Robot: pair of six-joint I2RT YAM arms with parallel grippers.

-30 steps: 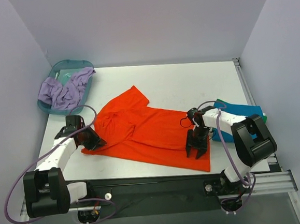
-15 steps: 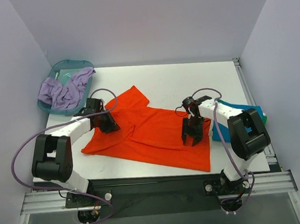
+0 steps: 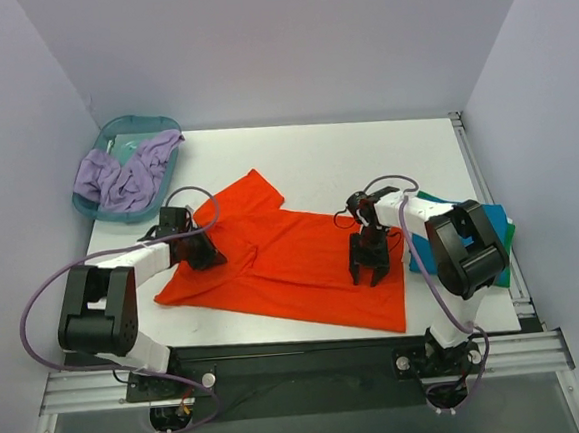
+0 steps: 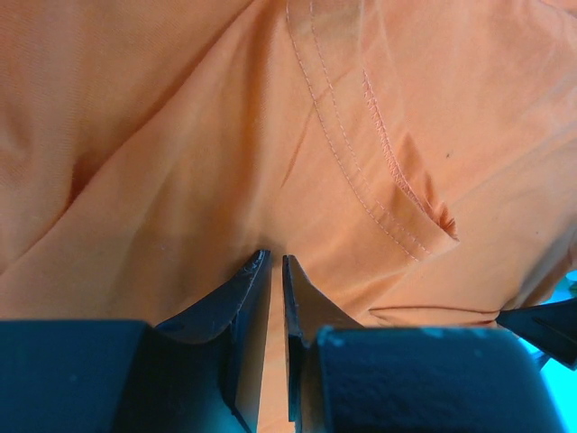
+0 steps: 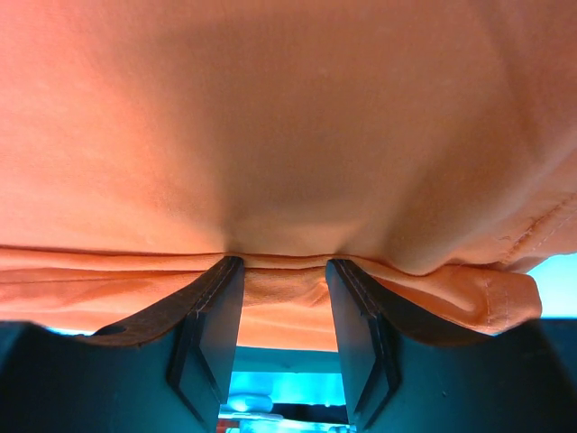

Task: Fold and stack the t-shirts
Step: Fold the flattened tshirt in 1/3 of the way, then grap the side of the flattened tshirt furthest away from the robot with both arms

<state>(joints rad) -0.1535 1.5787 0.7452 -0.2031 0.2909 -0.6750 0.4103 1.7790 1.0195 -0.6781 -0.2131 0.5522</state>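
Your left claw (image 3: 204,251) sat pressed down on the orange shirt (image 3: 293,261) with its jaws nearly together. In the wrist view, orange cloth showed in the thin slit between them, so I could not tell whether you had pinched a fold or were only resting on it. A stitched seam ran just ahead of that claw.

Your right claw (image 3: 369,268) was resting on the orange shirt. Its wrist view showed the jaws partly apart with a fold of hem lying loose between them and both tips bare.

The orange shirt lay spread between the two claws, crumpled near the left one and flatter toward the right. One sleeve reached away from the left claw toward the far side.

Just outside your right claw, a folded blue shirt (image 3: 476,224) lay at the table's right edge. A green shirt (image 3: 510,227) showed only as a sliver beneath it.

Far beyond your left claw, in the back left corner, stood a teal basin (image 3: 146,118) holding a lilac cloth (image 3: 126,174).

Everything rested on a white table (image 3: 365,155), bare and matte behind the shirt. Plain pale walls (image 3: 276,47) closed it in at the back and on both sides. A metal rail (image 3: 312,370) ran along the near edge, carrying both arm bases, with purple cables (image 3: 36,307) looping off the arms.
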